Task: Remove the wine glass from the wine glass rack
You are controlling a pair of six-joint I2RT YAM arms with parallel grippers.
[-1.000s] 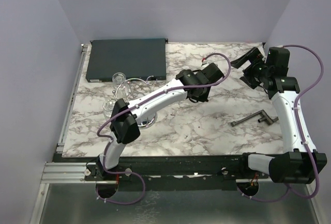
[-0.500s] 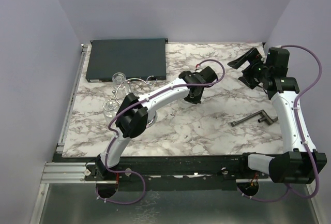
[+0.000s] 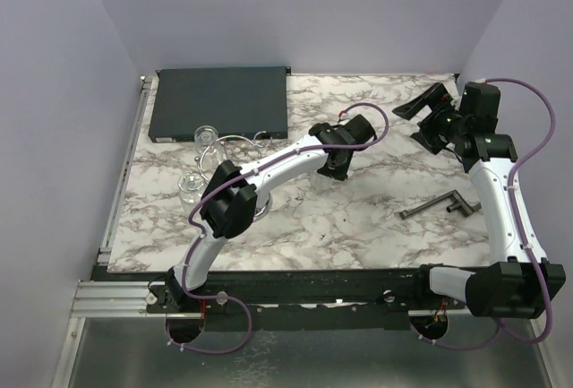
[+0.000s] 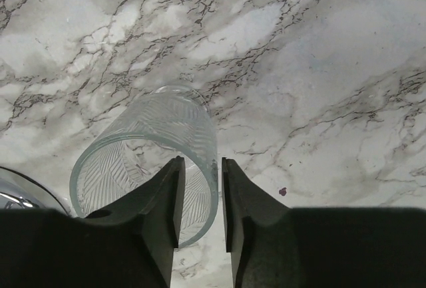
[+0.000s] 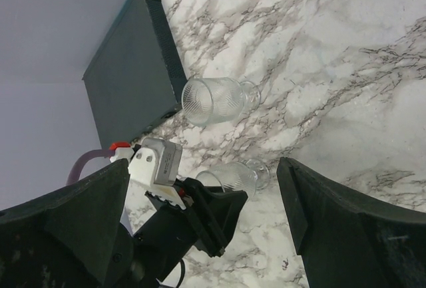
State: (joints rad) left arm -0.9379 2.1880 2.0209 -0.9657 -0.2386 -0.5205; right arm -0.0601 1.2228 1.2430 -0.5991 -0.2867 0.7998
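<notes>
A clear ribbed wine glass [image 4: 156, 138] stands upright on the marble, also seen in the right wrist view [image 5: 234, 175]. My left gripper [image 4: 200, 198] straddles its rim wall, one finger inside the bowl and one outside, jaws narrowly apart with a gap beside the wall. In the top view the left gripper [image 3: 333, 166] is at mid-table. The chrome wine glass rack [image 3: 228, 149] stands at the left with a glass at its far side [image 3: 206, 134] and another at its near left [image 3: 190, 187]. My right gripper [image 3: 421, 117] is wide open and empty at the far right.
A dark flat box [image 3: 219, 101] lies at the back left. A second loose glass [image 5: 216, 100] stands upright near the box's corner. A dark grey T-shaped bar [image 3: 439, 204] lies at the right. The left arm's elbow [image 3: 228, 209] rises beside the rack.
A second ago the left wrist sat a little farther right and the elbow lower and farther left; it shifted left and has held still since. The right arm has barely moved.
</notes>
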